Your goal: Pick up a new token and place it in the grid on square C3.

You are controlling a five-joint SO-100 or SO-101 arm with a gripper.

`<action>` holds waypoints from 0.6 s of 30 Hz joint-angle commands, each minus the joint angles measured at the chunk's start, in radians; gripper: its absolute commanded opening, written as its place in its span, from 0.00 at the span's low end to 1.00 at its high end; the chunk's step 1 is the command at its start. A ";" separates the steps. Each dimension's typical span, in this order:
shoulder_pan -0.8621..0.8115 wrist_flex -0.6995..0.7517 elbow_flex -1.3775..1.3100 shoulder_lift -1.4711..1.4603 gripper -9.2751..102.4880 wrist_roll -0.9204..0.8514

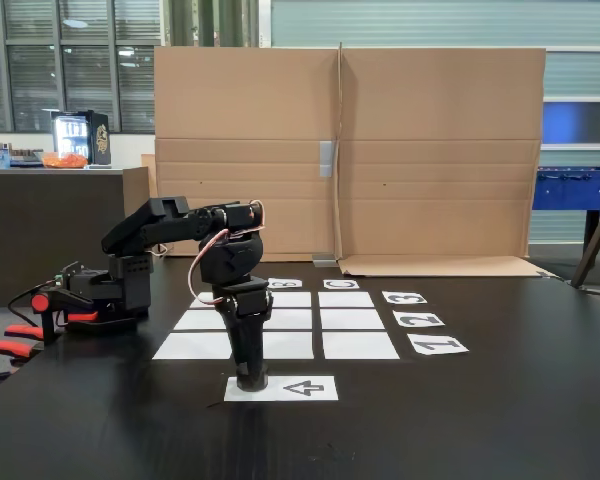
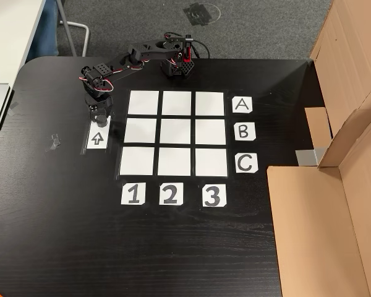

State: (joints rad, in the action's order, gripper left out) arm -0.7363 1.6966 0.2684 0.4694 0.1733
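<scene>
My gripper (image 1: 250, 380) (image 2: 99, 119) points straight down onto the end of the white arrow sheet (image 1: 305, 388) (image 2: 97, 137), beside the grid's column 1. Its fingers stand close together at the sheet. The frames do not show whether they are open or shut. A dark stub under the tips may be the token, but I cannot tell. The grid (image 1: 345, 320) (image 2: 175, 131) shows nine plain white cells. Square C3 (image 1: 345, 299) (image 2: 211, 162) is the corner cell by labels C and 3. It is bare and lies across the grid from the gripper.
A tall cardboard wall (image 1: 345, 150) (image 2: 334, 185) stands past the A, B, C labels. The arm's base (image 1: 110, 290) (image 2: 176, 62) sits at the table edge by row A. A scrap of tape (image 2: 52, 143) lies near the arrow sheet.
</scene>
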 commanded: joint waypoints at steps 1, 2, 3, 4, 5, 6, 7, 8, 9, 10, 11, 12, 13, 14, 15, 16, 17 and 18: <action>0.000 0.005 -0.008 0.095 0.08 -0.032; 0.005 0.006 0.005 0.107 0.08 -0.041; 0.011 0.008 0.023 0.120 0.08 -0.049; 0.018 0.008 0.043 0.135 0.08 -0.057; 0.025 0.008 0.061 0.150 0.08 -0.063; 0.031 0.008 0.078 0.164 0.08 -0.069; 0.038 0.008 0.098 0.181 0.08 -0.074; 0.046 0.008 0.117 0.198 0.08 -0.078; 0.054 0.008 0.133 0.215 0.08 -0.081; 0.058 0.008 0.146 0.232 0.08 -0.081; 0.064 0.008 0.158 0.250 0.08 -0.081; 0.071 0.008 0.172 0.268 0.08 -0.081; 0.075 0.008 0.186 0.288 0.08 -0.081; 0.083 0.008 0.206 0.311 0.08 -0.086; 0.091 0.008 0.232 0.337 0.08 -0.091; 0.100 0.008 0.258 0.362 0.08 -0.092; 0.107 0.008 0.282 0.387 0.08 -0.092; 0.115 0.008 0.307 0.413 0.08 -0.094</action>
State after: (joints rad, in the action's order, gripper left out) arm -0.6443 1.6966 0.5338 0.7593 0.0905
